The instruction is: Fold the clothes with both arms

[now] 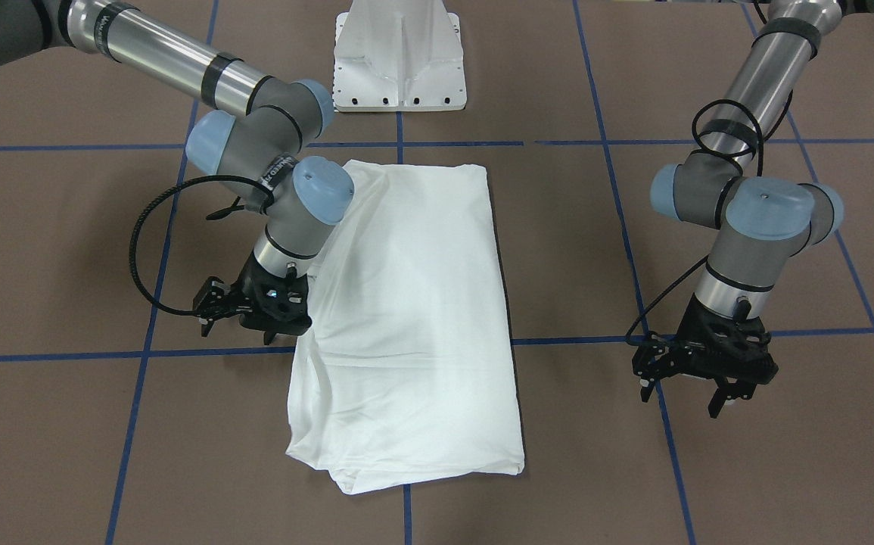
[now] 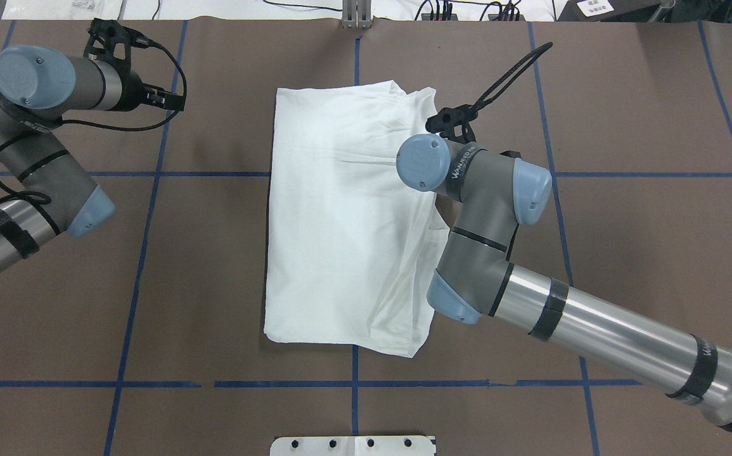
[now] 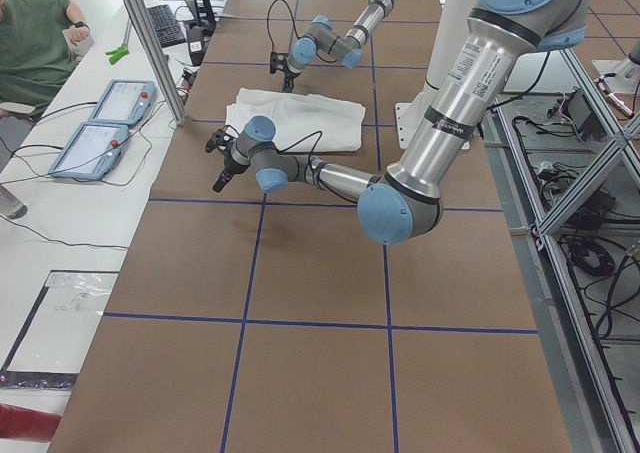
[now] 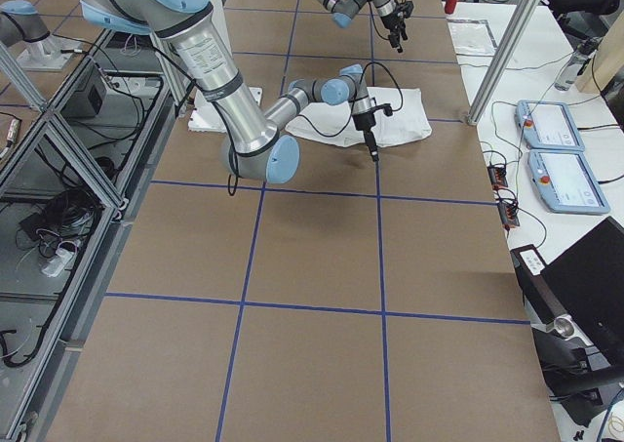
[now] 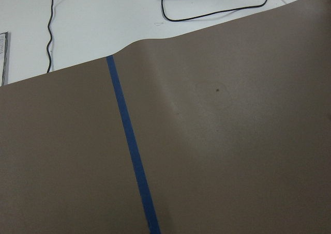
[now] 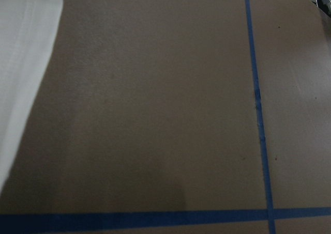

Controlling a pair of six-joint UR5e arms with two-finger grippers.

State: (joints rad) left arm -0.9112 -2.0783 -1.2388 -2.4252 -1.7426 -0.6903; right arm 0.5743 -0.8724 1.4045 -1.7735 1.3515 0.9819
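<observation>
Two pincers of mine stand spread and empty: right gripper (image 1: 238, 333) just beside the folded T-shirt (image 1: 414, 318) on the table (image 1: 573, 250), left gripper (image 1: 680, 401) well apart. My right arm (image 1: 285, 151) overhangs the rumpled edge; a careless sweep could, I judge, drag that layer and undo the fold.

My left arm (image 1: 754, 76) comes in high, bends at the elbow, and turns its wrist to point down. My left gripper (image 1: 680, 400) hangs low with its two fingers spread wide, holding nothing. My right arm (image 1: 179, 64) reaches in long and bends down too. My right gripper (image 1: 236, 333) hangs low, fingers apart, empty.
</observation>
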